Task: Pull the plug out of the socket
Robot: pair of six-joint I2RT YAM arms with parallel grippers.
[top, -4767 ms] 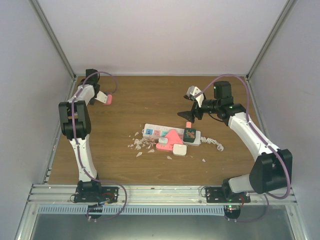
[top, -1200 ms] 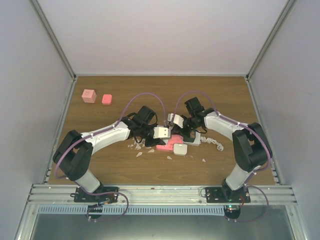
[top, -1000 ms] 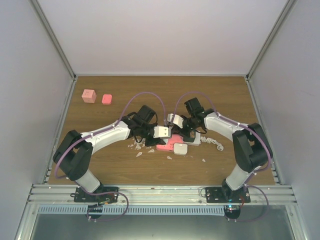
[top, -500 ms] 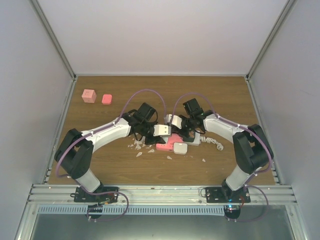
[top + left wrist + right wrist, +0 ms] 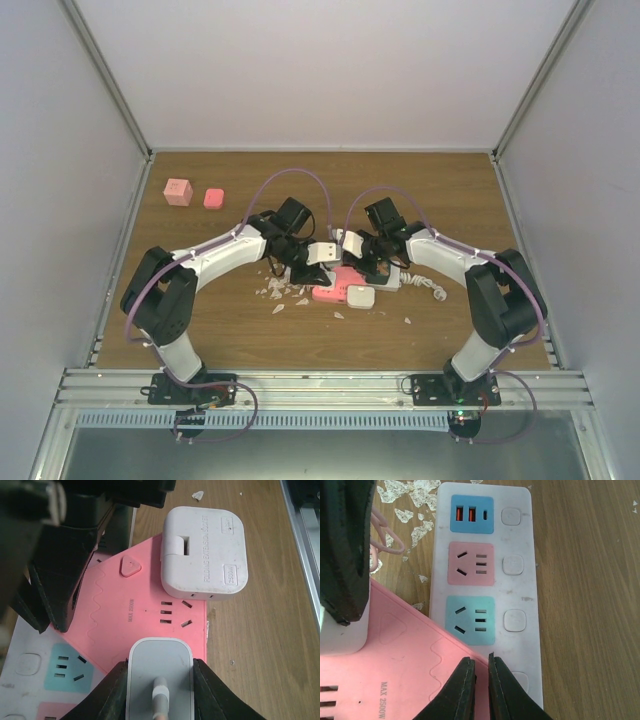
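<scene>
The socket [image 5: 520,595] is a long white strip with blue, pink and teal faces; in the top view the arms hide most of it. My left gripper [image 5: 160,667] is shut on the plug [image 5: 161,655], a white block with a cord stub, over the edge of a pink triangular adapter [image 5: 135,615] lying on the strip. The frames do not show whether its pins are seated. From above, the plug [image 5: 324,251] sits between the two wrists. My right gripper [image 5: 480,662] is shut and holds the pink adapter's edge, its tips over the strip.
A white folding extension socket [image 5: 205,550] rests on the pink adapter's corner. White flakes [image 5: 275,292] litter the wood left of the strip, and its coiled cord [image 5: 432,290] lies to the right. Two pink cubes [image 5: 178,191] [image 5: 213,198] sit at the far left.
My left gripper has moved from the left side to the middle of the table, now with the plug in it, and its elbow has swung inward. The right arm has come down to the strip.
</scene>
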